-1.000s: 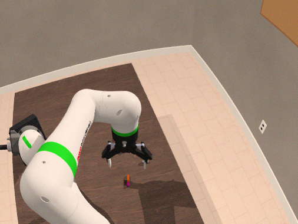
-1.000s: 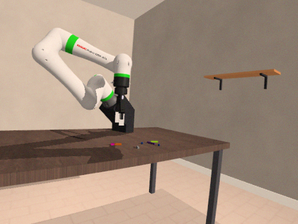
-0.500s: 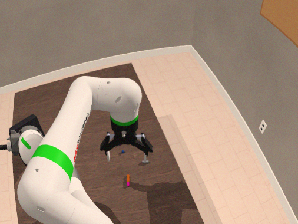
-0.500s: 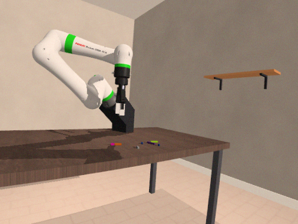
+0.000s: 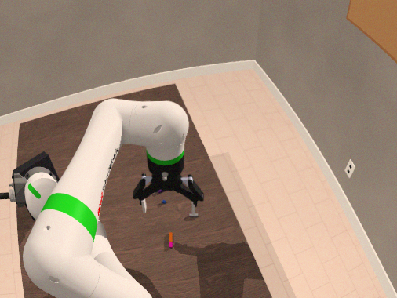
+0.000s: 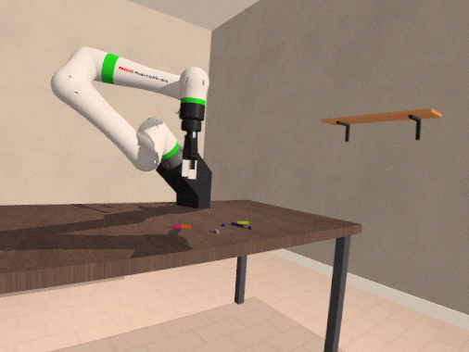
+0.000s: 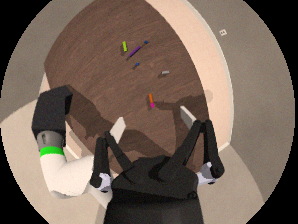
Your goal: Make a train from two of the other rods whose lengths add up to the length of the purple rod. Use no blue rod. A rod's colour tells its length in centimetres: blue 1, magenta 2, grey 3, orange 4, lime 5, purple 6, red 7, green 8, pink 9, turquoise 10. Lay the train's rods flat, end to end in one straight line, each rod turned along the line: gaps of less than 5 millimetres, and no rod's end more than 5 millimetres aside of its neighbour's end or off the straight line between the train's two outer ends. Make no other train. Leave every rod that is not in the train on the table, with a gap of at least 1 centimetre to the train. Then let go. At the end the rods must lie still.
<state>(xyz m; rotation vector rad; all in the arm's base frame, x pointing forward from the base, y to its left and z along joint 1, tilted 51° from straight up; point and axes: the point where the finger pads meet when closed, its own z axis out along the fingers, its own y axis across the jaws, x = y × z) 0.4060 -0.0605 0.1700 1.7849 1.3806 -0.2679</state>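
An orange rod (image 5: 170, 236) and a magenta rod (image 5: 170, 244) lie flat, end to end in one line, on the dark wooden table. They also show in the side view, orange (image 6: 185, 226) and magenta (image 6: 177, 226), and in the wrist view, orange (image 7: 152, 99) and magenta (image 7: 150, 106). The purple rod (image 6: 238, 225) lies apart with a lime rod (image 6: 243, 222) beside it; both show in the wrist view, purple (image 7: 137, 50) and lime (image 7: 124, 46). My gripper (image 5: 169, 208) hangs wide open and empty, well above the table and away from the orange and magenta pair.
A grey rod (image 6: 216, 231) lies alone between the pair and the purple rod. Two small blue rods (image 6: 223, 225) (image 6: 249, 227) lie near the purple rod. The robot's black base (image 6: 192, 185) stands at the table's back. The table edge (image 6: 297, 241) is to the right.
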